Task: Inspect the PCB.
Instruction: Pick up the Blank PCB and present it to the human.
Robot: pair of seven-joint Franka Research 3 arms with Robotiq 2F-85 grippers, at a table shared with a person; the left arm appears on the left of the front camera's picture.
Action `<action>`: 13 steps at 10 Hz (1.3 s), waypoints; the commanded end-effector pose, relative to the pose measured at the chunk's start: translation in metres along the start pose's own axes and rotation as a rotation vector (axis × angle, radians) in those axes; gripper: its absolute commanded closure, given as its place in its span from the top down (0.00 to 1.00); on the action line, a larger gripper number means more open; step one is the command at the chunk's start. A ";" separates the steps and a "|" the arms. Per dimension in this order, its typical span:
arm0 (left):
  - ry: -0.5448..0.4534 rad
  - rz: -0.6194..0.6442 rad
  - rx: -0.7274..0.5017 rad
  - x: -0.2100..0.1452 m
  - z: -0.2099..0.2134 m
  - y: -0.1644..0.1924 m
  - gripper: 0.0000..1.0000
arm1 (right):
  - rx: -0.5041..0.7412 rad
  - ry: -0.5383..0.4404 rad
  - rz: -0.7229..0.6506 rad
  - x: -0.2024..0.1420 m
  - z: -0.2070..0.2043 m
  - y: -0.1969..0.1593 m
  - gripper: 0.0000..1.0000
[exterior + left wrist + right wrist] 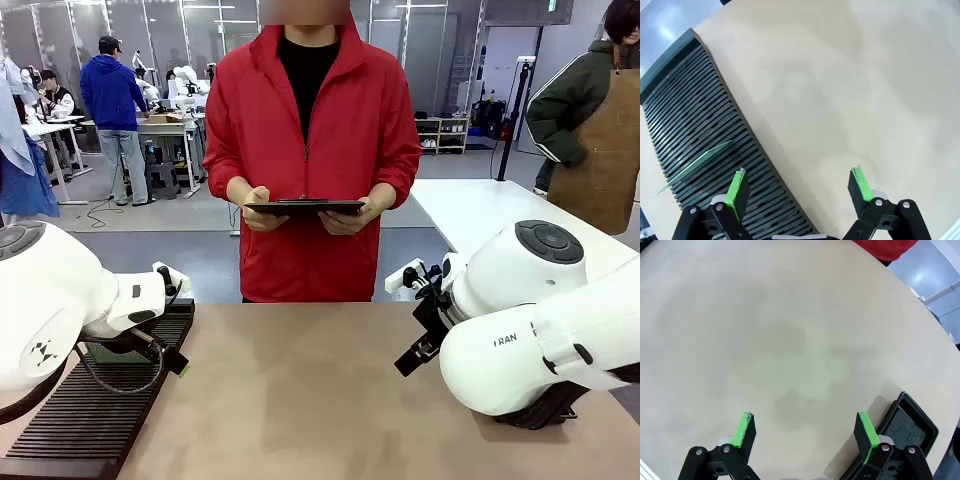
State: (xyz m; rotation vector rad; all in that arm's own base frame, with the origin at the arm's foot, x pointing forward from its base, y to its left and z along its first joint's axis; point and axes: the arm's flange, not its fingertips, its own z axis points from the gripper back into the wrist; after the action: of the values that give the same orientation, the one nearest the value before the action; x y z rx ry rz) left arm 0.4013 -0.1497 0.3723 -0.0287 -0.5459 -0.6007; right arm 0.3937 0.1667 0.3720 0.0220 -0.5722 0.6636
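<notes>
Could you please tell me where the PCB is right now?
In the left wrist view, the PCB sits on the black slotted rack at the left side of the table, close beside the open left tool.

left gripper (798, 176) spread, right gripper (804, 416) spread

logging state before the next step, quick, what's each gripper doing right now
Left gripper: open, holding nothing.
Right gripper: open, holding nothing.

Front cam across table (300, 400) twd person (310, 150); wrist cams close, down on same table.
</notes>
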 end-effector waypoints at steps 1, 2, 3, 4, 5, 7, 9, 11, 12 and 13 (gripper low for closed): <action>0.000 0.000 0.000 0.000 0.000 0.000 1.00 | 0.000 0.000 0.000 0.000 0.000 0.000 1.00; 0.000 0.000 0.000 0.000 0.000 0.000 1.00 | 0.000 0.000 0.000 0.000 0.000 0.000 1.00; 0.000 0.000 0.000 0.000 0.000 0.000 1.00 | 0.000 0.000 0.000 0.000 0.000 0.000 1.00; 0.000 0.000 0.000 0.000 0.000 0.000 1.00 | 0.000 0.000 0.000 0.000 0.000 0.000 1.00; 0.000 0.000 0.000 0.000 0.000 0.000 1.00 | 0.000 0.000 0.000 0.000 0.000 0.000 1.00; 0.000 0.000 0.000 0.000 0.000 0.000 1.00 | 0.000 0.000 0.000 0.000 0.000 0.000 1.00; 0.000 0.000 0.000 0.000 0.000 0.000 1.00 | 0.000 0.000 0.000 0.000 0.000 0.000 1.00; 0.000 0.000 0.000 0.000 0.000 0.000 1.00 | 0.000 0.000 0.000 0.000 0.000 0.000 1.00; 0.000 0.000 0.000 0.000 0.000 0.000 1.00 | 0.000 0.000 0.000 0.000 0.000 0.000 1.00; 0.000 0.000 0.000 0.000 0.000 0.000 1.00 | 0.000 0.000 0.000 0.000 0.000 0.000 1.00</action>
State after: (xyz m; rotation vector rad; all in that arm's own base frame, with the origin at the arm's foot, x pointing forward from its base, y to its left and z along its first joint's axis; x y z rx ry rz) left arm 0.4012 -0.1500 0.3723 -0.0287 -0.5460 -0.6014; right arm 0.3937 0.1667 0.3720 0.0209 -0.5723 0.6653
